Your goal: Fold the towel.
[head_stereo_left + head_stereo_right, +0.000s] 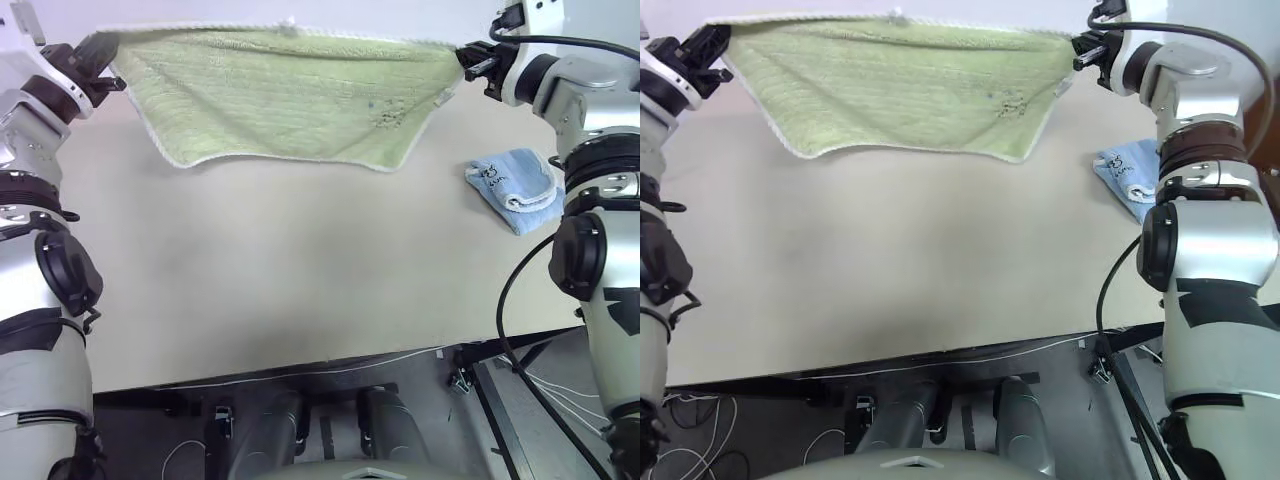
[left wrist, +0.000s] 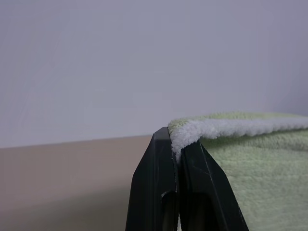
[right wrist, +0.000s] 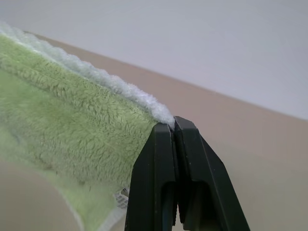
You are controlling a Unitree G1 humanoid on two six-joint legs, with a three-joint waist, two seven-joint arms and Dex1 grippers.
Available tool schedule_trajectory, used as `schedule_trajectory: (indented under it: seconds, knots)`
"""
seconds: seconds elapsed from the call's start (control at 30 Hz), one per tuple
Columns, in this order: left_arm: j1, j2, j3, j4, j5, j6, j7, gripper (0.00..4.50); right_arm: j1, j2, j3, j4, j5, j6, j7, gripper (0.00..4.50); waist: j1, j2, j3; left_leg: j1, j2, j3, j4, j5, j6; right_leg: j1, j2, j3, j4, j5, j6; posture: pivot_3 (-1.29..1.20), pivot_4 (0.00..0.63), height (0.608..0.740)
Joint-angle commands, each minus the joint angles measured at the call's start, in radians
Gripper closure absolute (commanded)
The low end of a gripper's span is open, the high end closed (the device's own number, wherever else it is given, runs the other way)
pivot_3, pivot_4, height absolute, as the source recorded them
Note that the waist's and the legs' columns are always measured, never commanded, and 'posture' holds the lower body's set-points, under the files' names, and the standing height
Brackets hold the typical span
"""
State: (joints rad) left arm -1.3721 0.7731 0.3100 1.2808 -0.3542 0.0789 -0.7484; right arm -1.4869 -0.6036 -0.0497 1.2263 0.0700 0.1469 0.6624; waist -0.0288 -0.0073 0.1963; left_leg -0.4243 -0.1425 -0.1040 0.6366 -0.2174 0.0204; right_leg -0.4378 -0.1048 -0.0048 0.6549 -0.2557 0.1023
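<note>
The light yellow-green towel point(image 1: 290, 95) hangs stretched in the air above the far part of the table, its white corded top edge taut between my two grippers. My left gripper point(image 1: 108, 62) is shut on the towel's left top corner, and the left wrist view shows the white edging point(image 2: 192, 134) pinched between the black fingers point(image 2: 154, 192). At the right top corner my right gripper point(image 1: 466, 60) is shut on the towel too, its fingers point(image 3: 154, 183) clamped on the cloth point(image 3: 72, 120). A small white loop point(image 1: 288, 22) sticks up mid-edge, and a dark mark point(image 1: 388, 118) shows near the right side.
A smaller light blue cloth point(image 1: 515, 180) lies folded on the beige table point(image 1: 300, 270) at the right, beside my right arm. The table's dark front edge point(image 1: 300, 375) runs across below, with cables on the floor beyond it.
</note>
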Motion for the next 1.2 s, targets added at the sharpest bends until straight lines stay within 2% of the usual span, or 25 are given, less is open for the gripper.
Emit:
schedule_trajectory:
  seconds: [0.03, 0.13, 0.2, 0.43, 0.57, 0.63, 0.77, 0.87, 1.07, 1.2]
  knots:
    - [-0.047, 0.001, 0.014, 0.032, 0.053, -0.073, 0.089, 4.47, -0.061, 0.0, -0.048, 0.043, -0.01, -0.08, -0.126, 4.5, -0.006, 0.0, 0.0, -0.003, 0.0, 0.0, 0.002, 0.0, 0.0, -0.003, 0.0, 0.0, 0.002, 0.0, 0.0, 0.0, 0.15, 0.74]
    - [-0.05, -0.015, 0.017, 0.048, 0.085, -0.079, 0.167, 4.47, -0.075, 0.004, -0.069, 0.06, -0.007, -0.113, -0.151, 4.5, -0.012, 0.0, 0.0, -0.003, 0.0, 0.0, 0.002, 0.0, 0.0, -0.003, 0.0, 0.0, 0.004, 0.0, 0.0, 0.0, 0.15, 0.74]
    - [-0.04, -0.023, 0.025, 0.046, 0.089, -0.075, 0.14, 4.47, -0.071, -0.004, -0.064, 0.06, -0.017, -0.128, -0.121, 4.5, -0.015, 0.0, 0.0, -0.004, 0.0, 0.0, 0.004, 0.0, 0.0, -0.003, 0.0, 0.0, 0.006, 0.0, 0.0, 0.0, 0.15, 0.74]
    - [0.09, 0.02, 0.032, -0.026, 0.047, 0.074, -0.302, 4.47, -0.001, -0.069, -0.067, 0.005, 0.0, -0.148, 0.09, 4.5, -0.023, 0.0, 0.0, -0.004, 0.0, 0.001, 0.008, 0.0, 0.0, -0.004, 0.001, 0.001, 0.008, 0.0, 0.0, 0.0, 0.15, 0.74]
    - [0.215, 0.082, 0.017, -0.127, 0.03, 0.205, -0.506, 4.47, 0.132, -0.116, -0.06, -0.158, 0.054, -0.099, 0.374, 4.5, -0.03, 0.0, 0.0, -0.004, 0.0, 0.002, 0.011, 0.0, 0.001, -0.004, 0.001, 0.001, 0.011, 0.0, 0.0, 0.0, 0.15, 0.74]
    - [0.304, 0.117, -0.002, -0.21, 0.029, 0.272, -0.597, 4.47, 0.236, -0.144, -0.062, -0.304, 0.102, -0.031, 0.499, 4.5, -0.035, 0.0, 0.0, -0.004, 0.0, 0.002, 0.012, 0.0, 0.001, -0.003, 0.001, 0.001, 0.011, 0.0, 0.0, 0.0, 0.15, 0.74]
    - [0.51, 0.183, 0.002, -0.464, -0.036, 0.448, -0.709, 4.47, 0.454, -0.221, -0.048, -0.577, 0.17, 0.132, 0.65, 4.5, -0.039, 0.0, 0.0, -0.004, 0.0, 0.002, 0.012, -0.001, 0.001, -0.004, 0.001, 0.002, 0.012, 0.0, 0.0, 0.0, 0.15, 0.74]
    - [0.667, 0.224, 0.047, -0.683, -0.118, 0.596, -0.721, 4.47, 0.592, -0.277, -0.048, -0.727, 0.181, 0.187, 0.683, 4.5, -0.038, 0.0, 0.0, -0.004, 0.0, 0.002, 0.013, -0.001, 0.002, -0.003, 0.001, 0.002, 0.012, 0.0, 0.0, 0.0, 0.15, 0.74]
    - [0.942, 0.274, 0.119, -1.048, -0.248, 0.781, -0.699, 4.47, 0.75, -0.383, -0.077, -0.881, 0.219, 0.252, 0.736, 4.5, -0.029, 0.002, -0.001, -0.001, 0.001, 0.002, 0.012, -0.004, 0.006, -0.002, -0.001, 0.003, 0.013, 0.0, 0.0, 0.0, 0.15, 0.74]
    - [1.132, 0.284, 0.113, -1.239, -0.244, 0.754, -0.681, 4.47, 0.801, -0.43, -0.092, -0.873, 0.219, 0.222, 0.74, 4.5, -0.017, 0.002, -0.001, 0.001, 0.002, 0.002, 0.011, -0.004, 0.005, 0.0, 0.0, 0.003, 0.011, 0.001, -0.001, 0.0, 0.15, 0.74]
